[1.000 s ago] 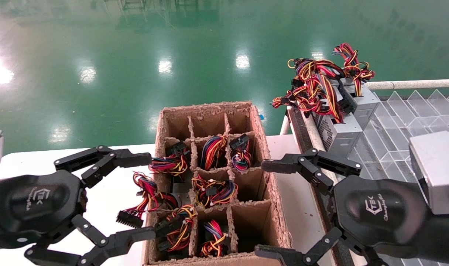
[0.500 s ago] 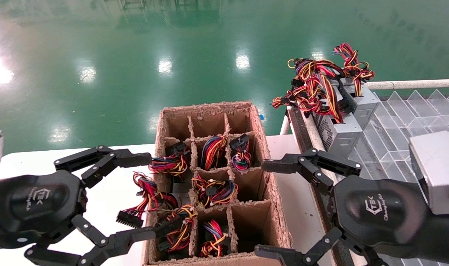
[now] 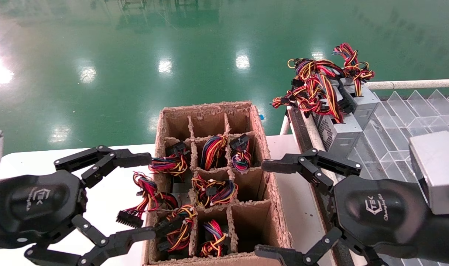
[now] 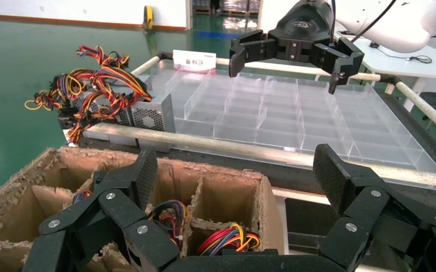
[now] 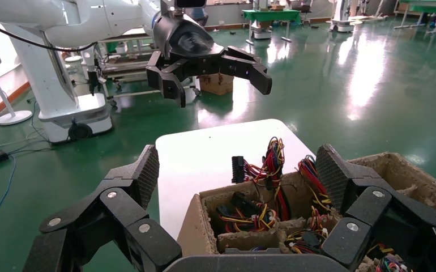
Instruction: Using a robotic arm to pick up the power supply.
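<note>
Two grey power supplies [image 3: 339, 129] with tangled red, yellow and black wires stand at the far corner of the clear tray [image 3: 405, 118]; the left wrist view shows them too [image 4: 148, 116]. More wire bundles [image 3: 213, 190] fill several cells of the brown divided cardboard box [image 3: 209, 107]. My left gripper [image 3: 143, 195] hovers open at the box's left side. My right gripper [image 3: 267, 208] hovers open at the box's right side. Each faces the box, which lies between them. Neither holds anything. Each wrist view shows its own fingers spread wide [image 4: 238, 170] [image 5: 239, 170].
The box sits on a white table [image 3: 32, 160]. One wire bundle with a black connector [image 3: 147, 194] hangs over the box's left wall. A metal rail [image 3: 412, 84] borders the tray. Green floor lies beyond.
</note>
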Controlling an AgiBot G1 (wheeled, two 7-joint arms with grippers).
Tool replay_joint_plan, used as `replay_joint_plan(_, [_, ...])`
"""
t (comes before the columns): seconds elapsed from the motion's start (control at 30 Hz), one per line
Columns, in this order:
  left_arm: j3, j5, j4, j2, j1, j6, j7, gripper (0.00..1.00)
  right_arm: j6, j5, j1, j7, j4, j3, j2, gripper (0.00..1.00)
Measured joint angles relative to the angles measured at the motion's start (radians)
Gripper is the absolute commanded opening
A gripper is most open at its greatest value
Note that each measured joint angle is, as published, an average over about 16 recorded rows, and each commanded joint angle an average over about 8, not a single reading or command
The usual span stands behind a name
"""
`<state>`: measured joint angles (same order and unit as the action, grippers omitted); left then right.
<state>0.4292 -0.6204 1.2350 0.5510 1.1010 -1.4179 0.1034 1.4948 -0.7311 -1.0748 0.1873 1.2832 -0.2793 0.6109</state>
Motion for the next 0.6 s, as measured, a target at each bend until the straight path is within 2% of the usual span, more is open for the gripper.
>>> replay_joint_plan(0.6, [0.0,0.0,0.0,0.0,0.0,0.0,0.0,1.0,0.0,0.0,0.0,0.0,0.0,0.0,0.0,1.0])
